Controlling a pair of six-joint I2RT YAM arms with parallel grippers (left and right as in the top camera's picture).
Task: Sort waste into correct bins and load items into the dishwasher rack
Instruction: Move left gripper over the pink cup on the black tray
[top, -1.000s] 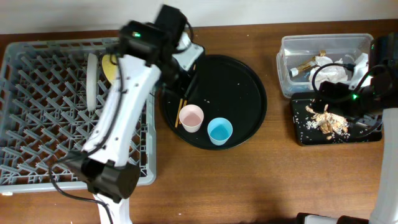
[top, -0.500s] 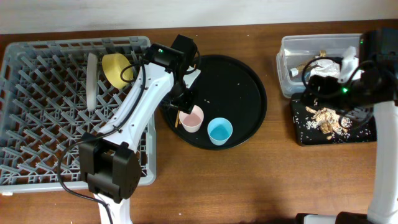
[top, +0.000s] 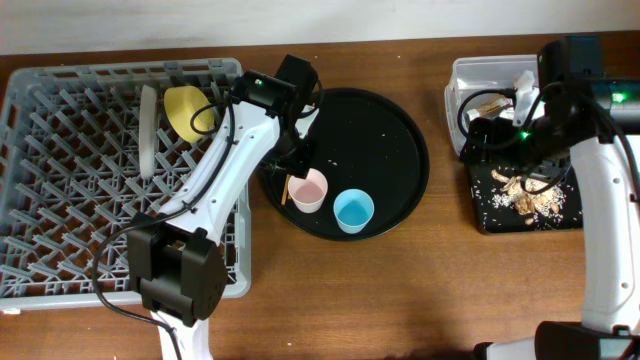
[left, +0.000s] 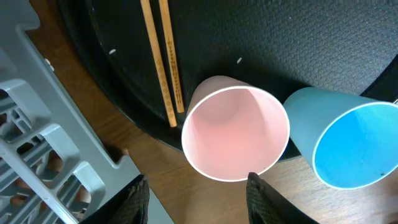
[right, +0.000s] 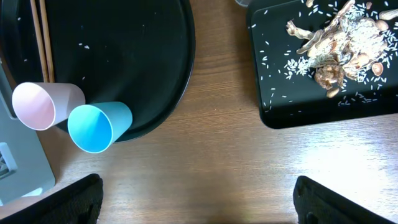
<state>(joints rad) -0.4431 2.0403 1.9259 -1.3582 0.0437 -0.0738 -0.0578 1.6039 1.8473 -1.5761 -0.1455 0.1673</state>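
Observation:
My left gripper (top: 297, 160) (left: 198, 198) is open and empty, just above the pink cup (top: 308, 188) (left: 236, 134) on the round black tray. The light blue cup (top: 353, 210) (left: 348, 146) stands beside the pink cup. The chopsticks (left: 163, 56) (right: 40, 37) lie at the tray's left edge. The grey plate (top: 148, 130) and the yellow bowl (top: 188, 110) stand in the dishwasher rack (top: 60, 200). My right gripper (top: 482, 133) (right: 199, 202) is open and empty. It is by the clear tub (top: 465, 75), which holds the napkin (top: 525, 85) and the wrapper (top: 490, 101). Food scraps (top: 530, 192) (right: 339, 43) lie in the black rectangular tray (top: 490, 215).
The large round black tray (top: 395, 140) (right: 124, 56) sits between the rack and the bins and has crumbs on it. A strip of bare wooden table (top: 450, 270) runs along the front. The rack's corner (left: 43, 149) is close to my left gripper.
My left arm came down over the tray to the pink cup, then held still. My right arm moved left, from over the black tray toward the tub's left side.

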